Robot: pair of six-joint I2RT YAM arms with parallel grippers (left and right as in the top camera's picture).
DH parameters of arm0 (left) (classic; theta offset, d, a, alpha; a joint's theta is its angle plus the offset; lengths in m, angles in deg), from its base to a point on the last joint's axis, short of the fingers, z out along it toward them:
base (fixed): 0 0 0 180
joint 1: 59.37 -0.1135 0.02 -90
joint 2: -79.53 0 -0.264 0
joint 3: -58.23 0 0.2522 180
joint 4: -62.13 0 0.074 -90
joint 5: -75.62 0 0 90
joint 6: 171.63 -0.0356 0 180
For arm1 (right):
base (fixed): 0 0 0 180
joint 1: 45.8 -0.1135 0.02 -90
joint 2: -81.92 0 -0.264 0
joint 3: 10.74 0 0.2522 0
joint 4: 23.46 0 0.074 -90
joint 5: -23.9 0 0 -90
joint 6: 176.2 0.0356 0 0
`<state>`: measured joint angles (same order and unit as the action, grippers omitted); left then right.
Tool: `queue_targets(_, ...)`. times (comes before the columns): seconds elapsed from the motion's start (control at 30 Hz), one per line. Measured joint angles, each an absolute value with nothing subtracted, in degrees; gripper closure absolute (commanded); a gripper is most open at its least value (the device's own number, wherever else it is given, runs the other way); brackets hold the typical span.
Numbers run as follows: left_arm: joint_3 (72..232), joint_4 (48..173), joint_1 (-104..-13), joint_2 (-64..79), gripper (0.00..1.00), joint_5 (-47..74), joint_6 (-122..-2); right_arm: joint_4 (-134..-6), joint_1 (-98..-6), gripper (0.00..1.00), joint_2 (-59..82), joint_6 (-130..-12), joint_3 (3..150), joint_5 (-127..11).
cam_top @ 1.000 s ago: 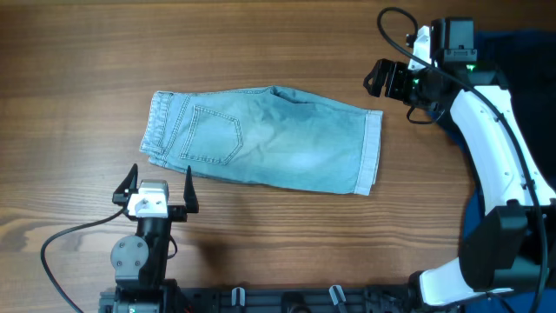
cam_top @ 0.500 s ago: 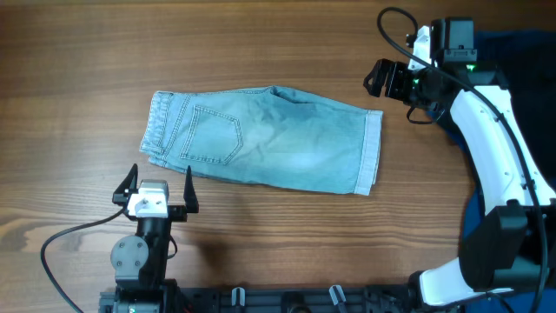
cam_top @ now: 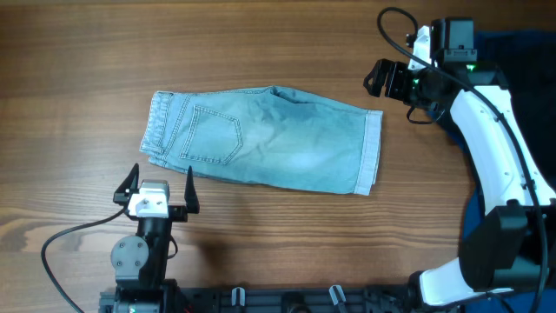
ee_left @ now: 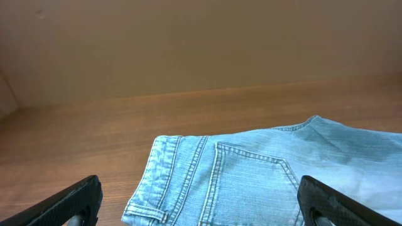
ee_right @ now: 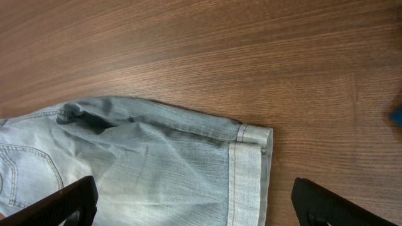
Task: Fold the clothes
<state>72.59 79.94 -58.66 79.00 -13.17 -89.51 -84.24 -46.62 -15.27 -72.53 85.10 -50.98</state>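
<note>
The clothes are light-blue denim shorts [cam_top: 265,139] lying flat on the wooden table [cam_top: 78,78], with the waistband to the left and the hemmed leg end [cam_top: 372,152] to the right. One patch pocket [cam_top: 215,135] faces up. My left gripper [cam_top: 160,174] stands open just in front of the waistband corner, apart from the cloth. In the left wrist view, the shorts [ee_left: 264,182] fill the gap between the gripper's fingers [ee_left: 75,201]. My right gripper [cam_top: 375,80] hovers open above and behind the hem corner. In its own view, the shorts [ee_right: 144,163] and hem [ee_right: 248,176] lie below it.
Dark-blue fabric [cam_top: 521,52] lies at the table's right edge behind the right arm, and a sliver of this fabric [ee_right: 397,115] shows in the right wrist view. A black cable [cam_top: 65,239] runs beside the left arm's base.
</note>
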Motion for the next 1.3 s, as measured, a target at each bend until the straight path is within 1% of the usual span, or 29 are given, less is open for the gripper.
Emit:
queue_targets(0.2, 72.59, 79.72, -58.66, 79.00, 0.00, -12.91, -89.51, -84.27, -46.62, 0.00, -15.27, -72.53, 85.10, -50.98)
queue_targets(0.43, 72.46, 71.46, -58.66, 79.00, 0.00, -9.50, -89.53, -84.27, -46.62, 0.00, -15.27, -72.53, 85.10, -50.98)
queue_targets(0.6, 73.48, 71.16, -58.66, 78.69, 0.00, -8.25, -88.16, -84.27, -46.62, 0.00, -15.27, -72.53, 85.10, -50.98)
queue_targets(0.77, 81.92, 72.38, -58.66, 72.48, 0.00, -7.81, -85.58, -84.18, -46.62, 0.00, -15.27, -72.53, 85.10, -51.14)
queue_targets(0.8, 86.93, 73.87, -58.66, 68.44, 0.00, -7.55, -85.38, -84.22, -46.62, 0.00, -15.27, -72.53, 85.10, -51.16)
queue_targets(0.93, 103.17, 83.94, -58.66, 54.58, 0.00, -6.94, -85.12, -84.09, -46.62, 0.00, -15.27, -72.53, 85.10, -51.20)
queue_targets(1.03, 118.97, 95.70, -58.66, 41.88, 0.00, -6.09, -84.88, -84.11, -46.62, 0.00, -15.27, -72.53, 85.10, -51.20)
queue_targets(1.1, 129.92, 106.59, -58.66, 33.80, 0.00, -5.45, -84.70, -84.07, -46.62, 0.00, -15.27, -72.53, 85.10, -51.20)
queue_targets(1.17, 144.28, 121.67, -58.66, 23.22, 0.00, -5.04, -84.62, -84.07, -46.62, 0.00, -15.27, -72.53, 85.10, -51.18)
queue_targets(1.23, 154.57, 133.41, -58.66, 14.54, 0.00, -4.95, -84.48, -83.98, -46.62, 0.00, -15.27, -72.53, 85.10, -51.20)
queue_targets(1.3, 161.87, 139.72, -58.66, 6.93, 0.00, -4.84, -84.46, -84.03, -46.62, 0.00, -15.27, -72.53, 85.10, -51.18)
